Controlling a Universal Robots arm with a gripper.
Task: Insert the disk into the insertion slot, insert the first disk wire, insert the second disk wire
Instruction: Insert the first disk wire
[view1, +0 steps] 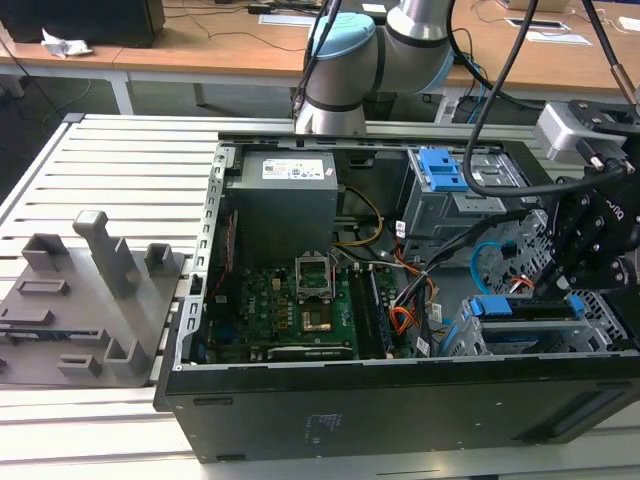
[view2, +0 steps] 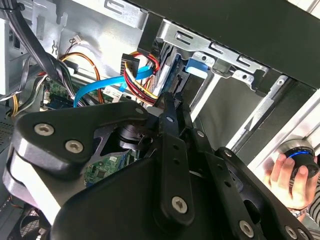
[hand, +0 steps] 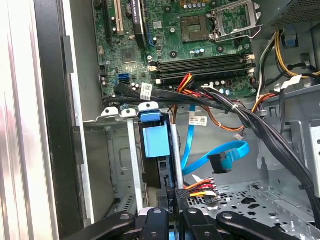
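The disk (view1: 528, 309) lies in its blue carrier inside the insertion slot (view1: 462, 338), the low grey cage at the exterior view's right; the carrier's blue end (hand: 153, 141) sits between the cage rails. My gripper (view1: 560, 285) hangs over the disk's back end. In the first wrist view the gripper (hand: 174, 217) is shut on the black plug of the first disk wire (hand: 186, 192), an orange, red and black bundle, right at the disk's edge. The second disk wire (hand: 216, 159), a light-blue flat cable, loops free beside it with its plug hanging loose, and shows again as the second disk wire (view2: 97, 89).
A taller grey cage with a blue latch (view1: 441, 168) stands behind the slot. Black cable bundles (hand: 235, 112) cross the case above the disk, next to the motherboard (view1: 290, 300). A person's hand (view2: 286, 176) holds a round device outside the case. A grey fixture (view1: 85, 295) stands at the exterior view's left.
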